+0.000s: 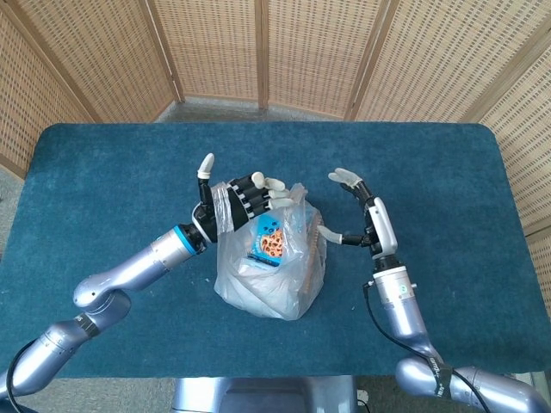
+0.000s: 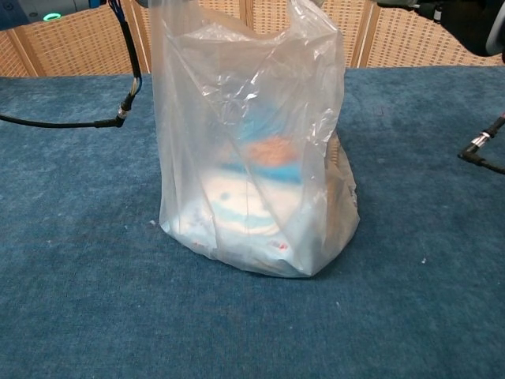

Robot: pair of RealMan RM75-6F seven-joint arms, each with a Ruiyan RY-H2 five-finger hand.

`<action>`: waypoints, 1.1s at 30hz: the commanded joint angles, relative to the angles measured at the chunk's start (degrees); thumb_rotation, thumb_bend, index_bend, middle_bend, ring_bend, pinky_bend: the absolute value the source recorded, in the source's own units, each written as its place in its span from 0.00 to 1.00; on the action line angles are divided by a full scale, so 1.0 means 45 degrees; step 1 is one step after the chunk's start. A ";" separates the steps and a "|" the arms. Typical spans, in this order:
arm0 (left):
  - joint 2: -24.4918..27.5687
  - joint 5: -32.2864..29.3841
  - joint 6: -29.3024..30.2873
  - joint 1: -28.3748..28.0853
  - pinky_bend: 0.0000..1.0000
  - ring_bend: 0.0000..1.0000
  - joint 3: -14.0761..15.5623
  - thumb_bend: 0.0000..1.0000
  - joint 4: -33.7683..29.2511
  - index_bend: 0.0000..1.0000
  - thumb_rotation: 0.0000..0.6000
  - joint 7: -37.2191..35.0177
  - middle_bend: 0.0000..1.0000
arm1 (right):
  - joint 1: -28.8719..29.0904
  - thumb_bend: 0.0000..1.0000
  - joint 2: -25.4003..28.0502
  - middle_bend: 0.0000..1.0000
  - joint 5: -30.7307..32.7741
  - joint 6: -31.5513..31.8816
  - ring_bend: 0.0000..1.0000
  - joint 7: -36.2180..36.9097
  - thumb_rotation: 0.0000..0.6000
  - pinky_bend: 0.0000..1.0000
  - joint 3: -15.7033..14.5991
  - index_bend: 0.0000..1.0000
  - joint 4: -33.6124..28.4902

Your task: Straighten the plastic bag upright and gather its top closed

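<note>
Plastic bag [image 1: 271, 262] upright mid-worktop [image 1: 103, 172], top ungathered. Left hand [image 1: 237, 202] is through its handle loop. Right hand [image 1: 362, 219] spread, just beside, holding nothing.

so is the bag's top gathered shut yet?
No, still open. The plastic bag stands upright, mouth spread; left hand is through its handle loop, right hand open beside it.

The plastic bag [image 2: 248, 150] top (chest view) is cut off.

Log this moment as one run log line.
plastic bag: upright, top open | left hand: through bag's handle loop | right hand: open beside bag | surface: blue table
</note>
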 commanded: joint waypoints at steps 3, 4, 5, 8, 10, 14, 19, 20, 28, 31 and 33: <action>0.0157 -0.0105 -0.0278 0.0210 0.20 0.26 -0.0076 0.13 -0.0270 0.48 0.00 -0.0125 0.37 | 0.0128 0.06 -0.0166 0.20 -0.0615 0.0449 0.10 -0.0452 1.00 0.11 -0.0035 0.16 0.1461; 0.0229 -0.0147 -0.0394 0.0278 0.20 0.26 -0.0082 0.13 -0.0379 0.48 0.00 -0.0185 0.37 | 0.0194 0.06 -0.0226 0.20 -0.0824 0.0532 0.11 -0.0597 1.00 0.11 -0.0096 0.16 0.1985; 0.0275 -0.0158 -0.0426 0.0318 0.20 0.26 -0.0084 0.13 -0.0451 0.48 0.00 -0.0204 0.37 | 0.0246 0.06 -0.0294 0.20 -0.0944 0.0573 0.11 -0.0625 1.00 0.11 -0.0129 0.15 0.2325; 0.0357 -0.0195 -0.0411 0.0391 0.20 0.26 -0.0113 0.13 -0.0745 0.48 0.00 -0.0240 0.37 | 0.0295 0.06 -0.0646 0.20 -0.1409 0.0925 0.11 -0.0632 1.00 0.11 -0.0374 0.14 0.3384; 0.0330 -0.0193 -0.0290 0.0327 0.20 0.26 -0.0109 0.13 -0.0869 0.48 0.00 -0.0230 0.37 | 0.0512 0.06 -0.1034 0.19 -0.1643 0.1114 0.11 -0.0619 1.00 0.11 -0.0362 0.13 0.4187; 0.0249 -0.0207 -0.0102 0.0134 0.20 0.26 -0.0043 0.13 -0.0954 0.48 0.00 -0.0290 0.37 | 0.0872 0.06 -0.1630 0.18 -0.2029 0.1267 0.11 -0.0235 1.00 0.11 -0.0434 0.11 0.5239; 0.0132 -0.0118 0.0107 -0.0104 0.20 0.26 0.0034 0.13 -0.0918 0.48 0.00 -0.0248 0.37 | 0.1270 0.05 -0.2332 0.18 -0.2127 0.1544 0.11 0.0232 1.00 0.11 -0.0233 0.11 0.5992; 0.0097 -0.0097 0.0178 -0.0148 0.20 0.26 0.0052 0.13 -0.0879 0.48 0.00 -0.0243 0.37 | 0.1341 0.05 -0.2509 0.18 -0.2126 0.1645 0.11 0.0293 1.00 0.11 -0.0190 0.11 0.6051; -0.0143 0.0044 0.0444 -0.0418 0.20 0.26 0.0036 0.13 -0.0658 0.48 0.00 -0.0167 0.37 | 0.1598 0.03 -0.3063 0.18 -0.1565 0.1731 0.11 0.0369 1.00 0.10 0.0264 0.11 0.5629; -0.0217 0.0108 0.0500 -0.0498 0.20 0.26 0.0019 0.13 -0.0591 0.48 0.00 -0.0123 0.37 | 0.1656 0.02 -0.3109 0.18 -0.1177 0.1601 0.11 0.0221 1.00 0.10 0.0506 0.11 0.5213; -0.0275 0.0124 0.0531 -0.0558 0.20 0.26 0.0007 0.13 -0.0547 0.48 0.00 -0.0131 0.37 | 0.1665 0.02 -0.3131 0.18 -0.0906 0.1536 0.11 0.0015 1.00 0.10 0.0638 0.11 0.4846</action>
